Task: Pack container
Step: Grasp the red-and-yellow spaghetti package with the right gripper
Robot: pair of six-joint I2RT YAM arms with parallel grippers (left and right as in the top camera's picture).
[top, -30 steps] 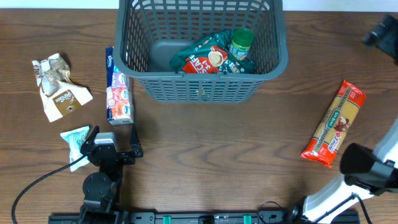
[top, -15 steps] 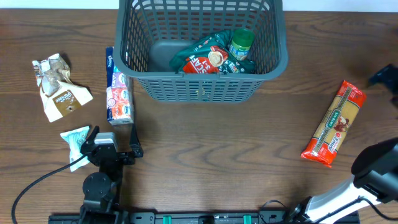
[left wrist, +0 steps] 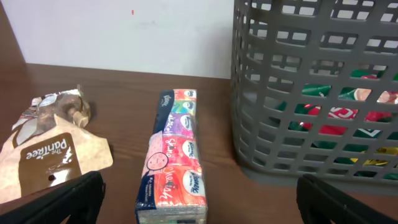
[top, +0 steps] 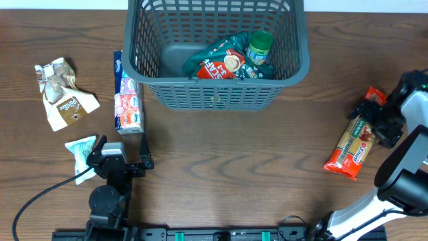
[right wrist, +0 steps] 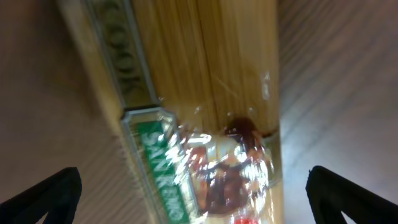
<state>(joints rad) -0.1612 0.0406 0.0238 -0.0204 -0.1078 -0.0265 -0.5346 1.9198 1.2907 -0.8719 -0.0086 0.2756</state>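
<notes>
The basket (top: pixel 217 94) is set at the middle of the table's (top: pixel 221 174) far edge. It is moulded from dark grey plastic, with lattice-slotted walls, a solid flat bottom and a thick rolled rim. It is judged to be stiff and light, and it should not be dragged by a thin wall bar; if it has to be shifted, the rim is the place to take hold. The open top is wide, so things can be lowered straight in. Crinkled red and green foil packets (top: pixel 217 63) and a jar (top: pixel 259 45) with a green lid are already heaped on its right side, while the left of the bottom is bare.

The right fingers (right wrist: pixel 46 193) are spread wide and grasp nothing. They are poised over a spaghetti packet (top: pixel 348 157) lying near the table's right edge. This packet is long, flat and wrapped in glossy film, so it is probably slippery and its contents brittle. A hold across the narrow width near the middle is advised.

The left fingers (left wrist: pixel 68 199) are likewise released and empty, near the table's front left. A soft tissue pack (left wrist: pixel 174 162) lies just beside the basket's left wall, with a crumpled paper bag (top: pixel 63 94) nearer the left edge.
</notes>
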